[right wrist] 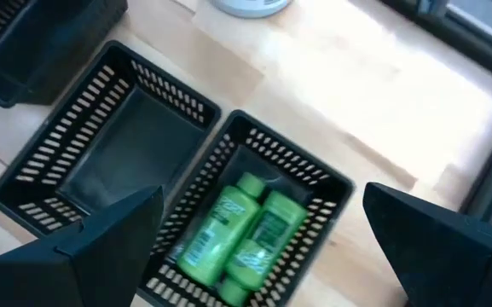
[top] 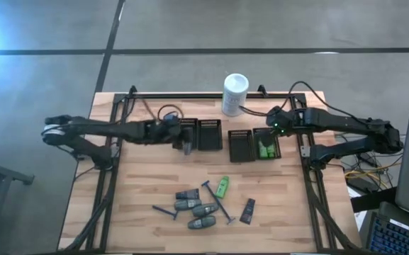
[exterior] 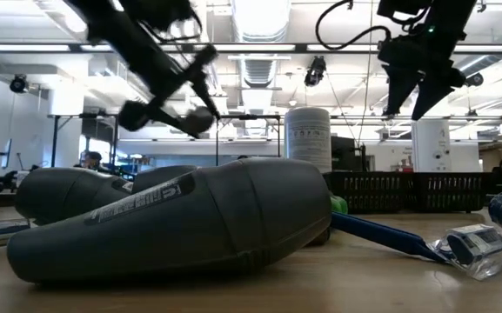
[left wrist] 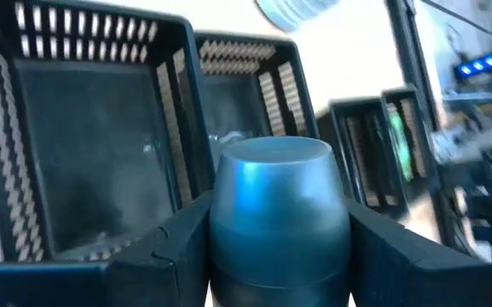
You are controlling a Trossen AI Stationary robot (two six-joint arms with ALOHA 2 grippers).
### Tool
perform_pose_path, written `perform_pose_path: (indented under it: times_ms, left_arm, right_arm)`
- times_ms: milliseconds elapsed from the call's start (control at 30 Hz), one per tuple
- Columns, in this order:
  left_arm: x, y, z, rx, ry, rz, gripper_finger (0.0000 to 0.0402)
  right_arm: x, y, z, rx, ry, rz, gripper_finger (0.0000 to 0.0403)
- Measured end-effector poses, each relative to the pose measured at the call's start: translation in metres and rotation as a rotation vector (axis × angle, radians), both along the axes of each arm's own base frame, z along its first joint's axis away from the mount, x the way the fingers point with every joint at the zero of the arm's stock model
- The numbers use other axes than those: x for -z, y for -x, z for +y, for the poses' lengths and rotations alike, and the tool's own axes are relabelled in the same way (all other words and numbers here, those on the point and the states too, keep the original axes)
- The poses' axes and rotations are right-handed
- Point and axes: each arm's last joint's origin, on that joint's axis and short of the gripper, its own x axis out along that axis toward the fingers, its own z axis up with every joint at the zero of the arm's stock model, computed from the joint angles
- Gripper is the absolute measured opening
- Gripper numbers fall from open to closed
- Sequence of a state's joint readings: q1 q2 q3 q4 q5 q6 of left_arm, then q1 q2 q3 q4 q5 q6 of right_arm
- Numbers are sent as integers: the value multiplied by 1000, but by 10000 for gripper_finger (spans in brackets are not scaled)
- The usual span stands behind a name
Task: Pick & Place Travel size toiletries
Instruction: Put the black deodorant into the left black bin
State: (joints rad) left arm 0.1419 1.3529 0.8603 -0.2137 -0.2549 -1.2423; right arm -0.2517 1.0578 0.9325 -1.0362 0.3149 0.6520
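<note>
My left gripper [top: 184,144] is shut on a grey oval mini bottle [left wrist: 278,205] and hovers at the near end of the leftmost black slotted tray [top: 188,132]. My right gripper [right wrist: 263,247] is open above the rightmost tray [top: 266,144], where two bright green bottles [right wrist: 244,232] lie side by side. On the near part of the table lie several grey bottles [top: 198,210], one green bottle [top: 222,186], two dark-blue razors [top: 217,200], and a black flat tube [top: 247,210]. My left gripper pinches the grey mini bottle between its two fingers, one on each side of the body [left wrist: 228,247]. The bottle's flat end [left wrist: 271,153] sticks out past the fingertips toward the trays. The bottle is lifted clear of the table.
Two more black trays [top: 209,134] [top: 241,145] stand between the outer ones. A tall white cylindrical container [top: 234,93] stands at the far edge. Black frame rails run along the table's left and right sides. Bare wood lies between the trays and the loose toiletries.
</note>
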Motion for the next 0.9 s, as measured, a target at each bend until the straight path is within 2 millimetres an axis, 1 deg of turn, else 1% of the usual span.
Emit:
perform_pose_path:
  times_ms: [100, 233, 367, 467, 600, 800, 833, 900]
  left_arm:
    - [4, -14, 12, -10, -10, 79, 207]
    - [14, -34, 25, -8, -15, 173, 207]
    - [30, -45, 38, -7, -17, 273, 207]
    - [40, -48, 47, -11, -12, 335, 207]
    - [46, -47, 52, -4, -11, 394, 207]
    - [45, -44, 53, 17, -26, 416, 207]
    - [45, -44, 53, 17, -26, 415, 214]
    - [45, -44, 53, 16, -24, 418, 247]
  right_arm:
    - [-4, 7, -2, -12, 18, -7, 400]
    - [-9, 14, -1, -37, 39, -25, 400]
    - [-11, 17, 0, -38, 45, -42, 400]
    - [-12, 18, 0, -38, 46, -48, 400]
    - [-12, 18, 0, -33, 43, -49, 400]
    - [-12, 18, 0, -4, 31, -63, 400]
    - [-12, 18, 0, 2, 28, -66, 400]
    - [-12, 18, 0, 12, 25, -70, 400]
